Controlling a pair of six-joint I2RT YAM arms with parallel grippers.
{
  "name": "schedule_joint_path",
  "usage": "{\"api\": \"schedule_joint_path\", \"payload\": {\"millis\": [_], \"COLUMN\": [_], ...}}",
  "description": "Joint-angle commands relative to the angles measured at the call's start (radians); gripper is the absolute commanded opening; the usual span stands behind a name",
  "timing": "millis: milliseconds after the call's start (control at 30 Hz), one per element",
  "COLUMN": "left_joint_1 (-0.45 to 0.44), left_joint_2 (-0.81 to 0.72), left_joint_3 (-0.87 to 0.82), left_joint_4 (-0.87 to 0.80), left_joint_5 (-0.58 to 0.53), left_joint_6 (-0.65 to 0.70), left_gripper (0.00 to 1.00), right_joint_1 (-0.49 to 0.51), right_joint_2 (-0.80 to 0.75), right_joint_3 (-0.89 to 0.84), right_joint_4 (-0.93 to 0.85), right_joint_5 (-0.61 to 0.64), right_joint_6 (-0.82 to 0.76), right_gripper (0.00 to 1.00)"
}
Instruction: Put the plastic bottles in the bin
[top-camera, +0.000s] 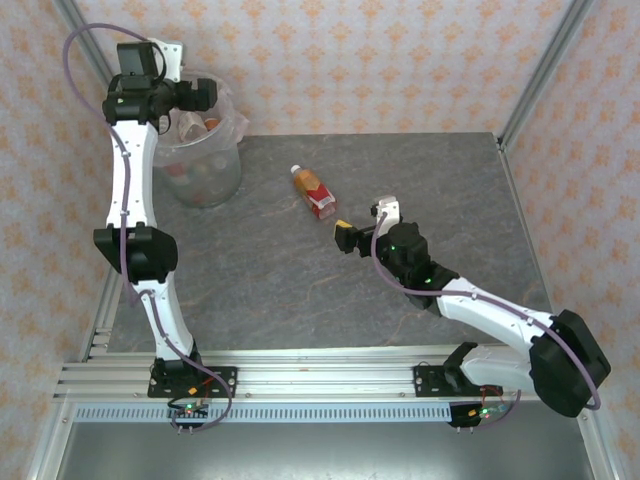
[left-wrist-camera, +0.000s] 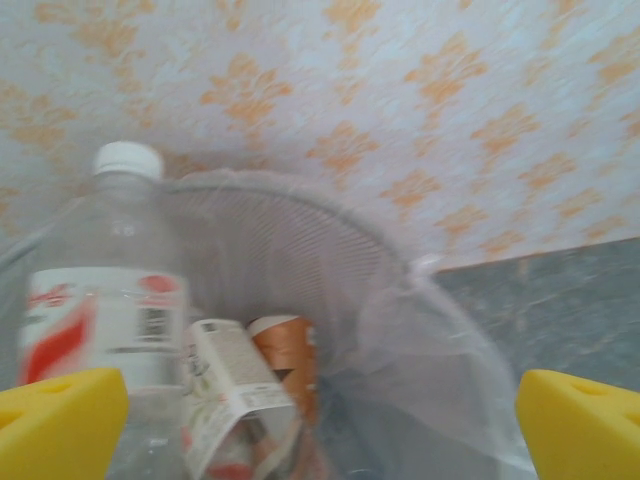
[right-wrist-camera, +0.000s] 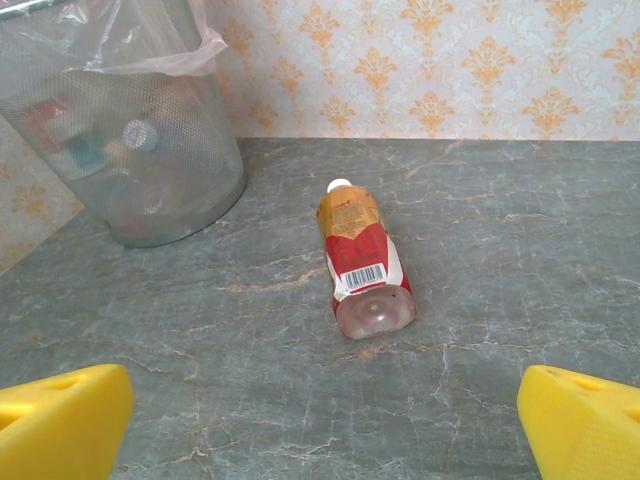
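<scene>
Right gripper (right-wrist-camera: 320, 425) gaping wide, empty. The red-labelled amber plastic bottle (right-wrist-camera: 362, 255) lies ahead of its jaws, centred on the gap, base nearest. I'd slide in low and pinch mid-label. Left gripper (left-wrist-camera: 320, 425) wide open, empty, above the grey bag-lined round bin (left-wrist-camera: 300, 205).

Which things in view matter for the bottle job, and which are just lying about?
Job:
- red-labelled bottle, lying on its side
- bin
- bottles in the bin

Not the job:
- table
- patterned walls
- metal frame
</scene>
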Motion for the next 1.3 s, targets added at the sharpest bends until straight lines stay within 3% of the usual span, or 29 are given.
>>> {"api": "schedule_joint_path", "payload": {"millis": [0, 200, 500, 800, 1100, 1267], "left_joint_1": [-0.009, -0.058, -0.154, -0.178, -0.185, -0.185], "left_joint_2": [-0.048, -0.126, -0.371, -0.606, -0.741, -0.771], "left_joint_3": [-0.026, -0.13, -0.514, -0.9, -1.084, -1.11], "left_joint_4": [0.006, 0.08, 0.359, 0.534, 0.455, 0.407], "left_joint_5": [0.141, 0.153, 0.085, 0.099, 0.027, 0.009], "left_joint_6": [-0.105, -0.189, -0.363, -0.567, -0.534, -0.498], "left_gripper": [1.0, 1.0, 1.0, 1.0, 1.0, 1.0], "right_joint_1": [0.007, -0.004, -0.073, -0.146, -0.159, -0.16], "right_joint_2": [0.02, 0.098, 0.311, 0.632, 0.9, 1.005], "right_joint_3": [0.018, 0.087, 0.234, 0.528, 0.832, 0.959], "right_joint_4": [0.001, -0.124, -0.218, -0.405, -0.546, -0.595], "right_joint_5": [0.067, 0.116, -0.086, -0.227, -0.287, -0.241], "right_joint_6": [0.034, 0.067, 0.012, -0.189, -0.296, -0.289], "right_gripper": [0.99, 0.99, 0.99, 0.99, 0.99, 1.0]}}
